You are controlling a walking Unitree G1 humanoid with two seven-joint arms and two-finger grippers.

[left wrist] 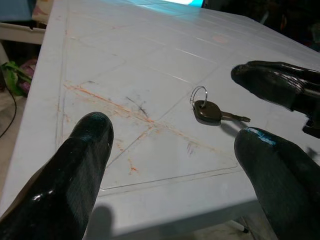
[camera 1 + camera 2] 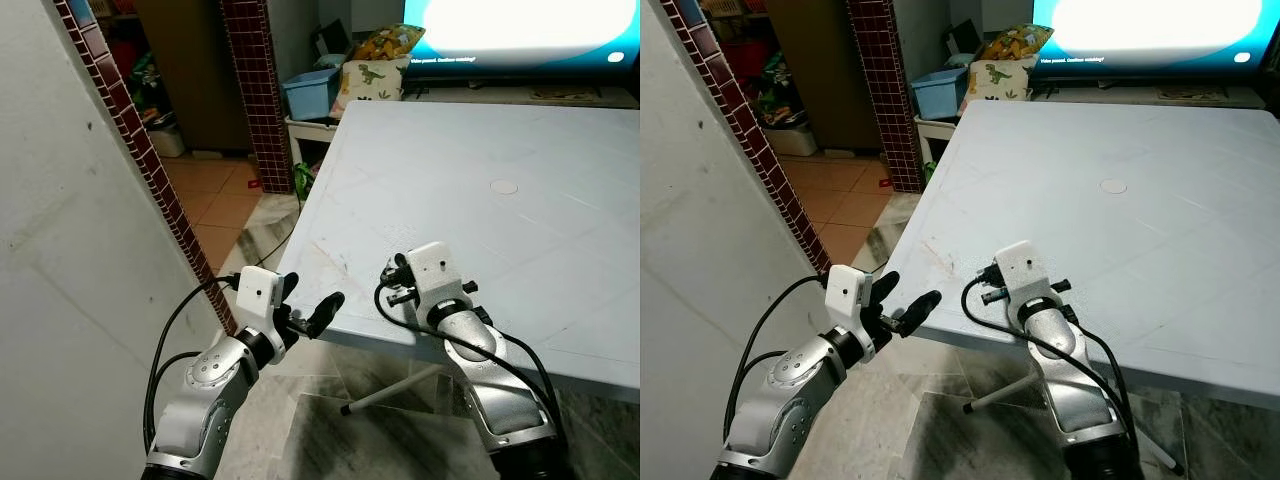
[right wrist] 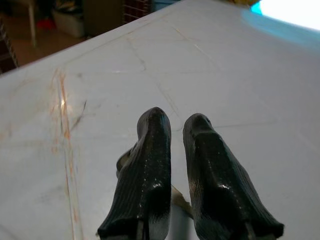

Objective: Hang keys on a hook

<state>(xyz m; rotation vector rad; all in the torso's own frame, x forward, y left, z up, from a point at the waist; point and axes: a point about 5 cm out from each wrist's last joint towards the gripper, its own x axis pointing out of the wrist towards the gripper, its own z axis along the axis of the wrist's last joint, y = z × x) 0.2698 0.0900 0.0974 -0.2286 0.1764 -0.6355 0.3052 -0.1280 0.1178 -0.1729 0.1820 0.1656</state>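
Key [image 1: 209, 111] is lying flat on the white plastic table [image 2: 520, 130], near the front-left corner: dark rounded plastic head, thin metal ring looped on one end, short blade out the other. Tabletop is matte w/ molded square grooves, plus a rusty orange scratch streak and some grey scuffs right by it.

Right gripper [image 3: 175, 131] sits low over the table at the key; its two ribbed black fingers are nearly together w/ a thin gap, and a bit of ring/key peeks out under them. They're not actually pinching it, just above it.

Left gripper [image 2: 308, 303] hovers at the table's front edge, glossy smooth fingers spread wide apart, nothing in them, pointing toward the key.

Bg: grey plaster wall [image 2: 60, 250] w/ a dark red tile strip, blue plastic bin [image 2: 310, 92], glowing screen [image 2: 520, 25] behind the table.
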